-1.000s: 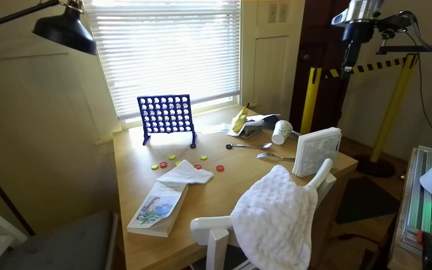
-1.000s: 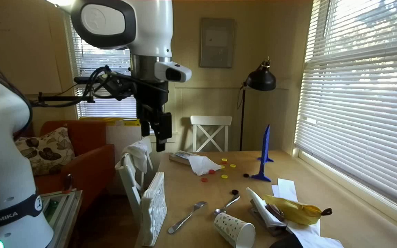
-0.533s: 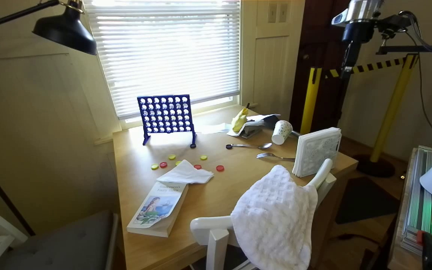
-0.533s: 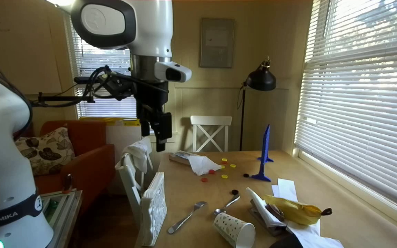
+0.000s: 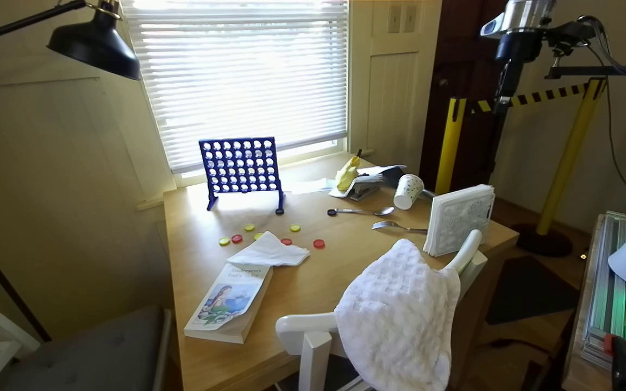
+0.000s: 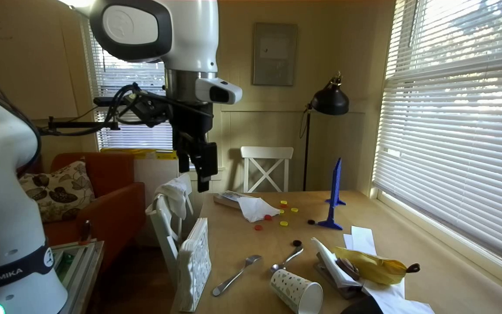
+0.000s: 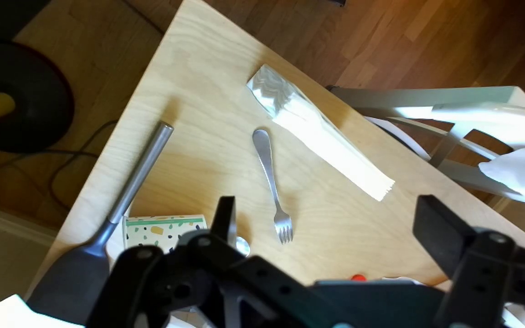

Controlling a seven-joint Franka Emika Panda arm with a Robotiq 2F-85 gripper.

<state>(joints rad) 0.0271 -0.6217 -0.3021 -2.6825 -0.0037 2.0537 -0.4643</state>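
Wrist view: the gripper (image 7: 326, 218) hangs well above the table (image 7: 212, 86), its fingers wide apart and nothing held between them. The fork (image 7: 270, 175) is the nearest thing in line with the gap; it lies flat on the table, tines toward the gripper, handle pointing away. On one side of the fork stands the white stack (image 7: 321, 134), upright near the table's edge. On the other side lie the cup (image 7: 164, 230), tipped on its side, and the spatula (image 7: 141, 168), which runs close past the cup; whether the two touch cannot be told. Only the bowl of the spoon (image 7: 243, 246) shows, just beside one finger in this view. In both exterior views the gripper's height over these things is evident.

Handling, as judged from this pose: any approach to the fork is best made slowly, with the gap centred over it before any lowering. The fork is thin and low, so fingers brought nearly to the table and set across its narrow neck would probably grip more surely than a pinch at the tines. The white stack, standing tall, could topple if a finger swings wide; the cup would likely roll at a light touch, so both deserve clearance.
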